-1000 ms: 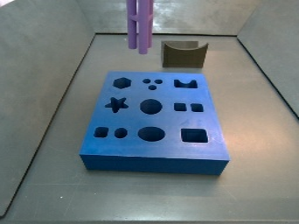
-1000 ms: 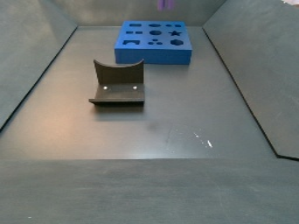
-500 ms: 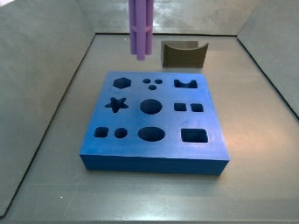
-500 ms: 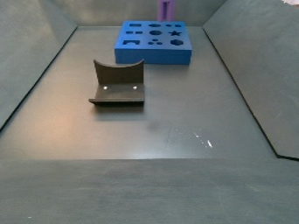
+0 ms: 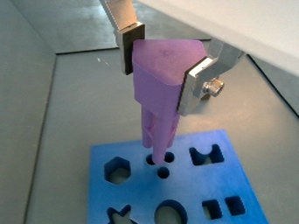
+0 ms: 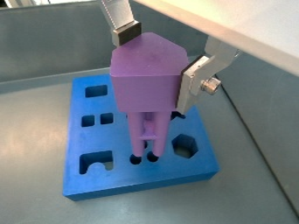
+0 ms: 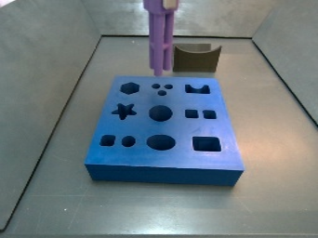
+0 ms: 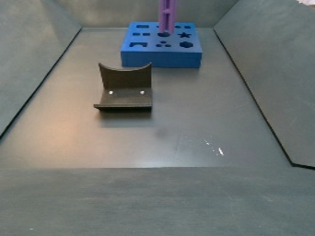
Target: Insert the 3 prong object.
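My gripper (image 5: 163, 68) is shut on the top of the 3 prong object (image 5: 158, 105), a tall light-purple piece of joined rods. Both wrist views show this grip (image 6: 160, 66). The piece hangs upright. Its lower end (image 6: 142, 149) is just above the blue block (image 6: 117, 171), over the group of three small round holes (image 5: 160, 164). Whether it touches the block I cannot tell. In both side views the purple piece (image 7: 161, 37) (image 8: 167, 13) shows above the far side of the blue block (image 7: 162, 130) (image 8: 164, 48). The gripper is mostly above the frame there.
The dark fixture (image 8: 124, 88) stands on the grey floor away from the block, and shows behind it in a side view (image 7: 195, 58). The block has several other shaped holes, such as a star (image 7: 123, 112) and a hexagon (image 7: 128, 88). Grey walls (image 7: 62, 102) enclose the floor.
The purple piece has moved sideways toward the fixture and come lower, from higher above the block to over the three small holes. The grip has not changed.
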{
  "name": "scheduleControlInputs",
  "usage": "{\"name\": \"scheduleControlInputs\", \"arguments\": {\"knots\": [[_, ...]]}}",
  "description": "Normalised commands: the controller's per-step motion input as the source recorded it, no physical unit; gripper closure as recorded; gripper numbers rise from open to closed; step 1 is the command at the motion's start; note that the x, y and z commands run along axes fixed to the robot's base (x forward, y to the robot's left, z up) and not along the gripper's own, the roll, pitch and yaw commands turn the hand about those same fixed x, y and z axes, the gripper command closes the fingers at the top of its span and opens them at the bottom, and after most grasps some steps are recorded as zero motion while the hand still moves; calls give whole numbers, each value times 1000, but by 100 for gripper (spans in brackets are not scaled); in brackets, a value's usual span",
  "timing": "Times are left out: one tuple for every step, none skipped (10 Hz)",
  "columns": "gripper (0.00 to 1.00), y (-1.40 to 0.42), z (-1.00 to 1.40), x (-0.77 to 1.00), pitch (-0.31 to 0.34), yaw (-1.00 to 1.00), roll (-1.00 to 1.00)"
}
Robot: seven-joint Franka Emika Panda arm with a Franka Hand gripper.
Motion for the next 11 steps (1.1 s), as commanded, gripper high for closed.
{"name": "scheduleControlInputs", "arguments": {"knots": [[100, 0, -220, 17, -13, 0, 77], [100, 0, 0, 0, -14, 0, -6], [100, -9, -91, 6, -30, 83, -49], [100, -80, -20, 0, -53, 60, -67], [100, -11, -283, 0, -20, 23, 0], [100, 0, -494, 0, -69, 54, 14], [100, 0, -443, 0, -84, 154, 21], [100, 0, -283, 6, -54, 189, 9], [100, -29, -191, 37, -4, 140, 4], [100, -37, -203, 74, 0, 143, 40], [100, -17, -220, 151, 4, 163, 53]]}}
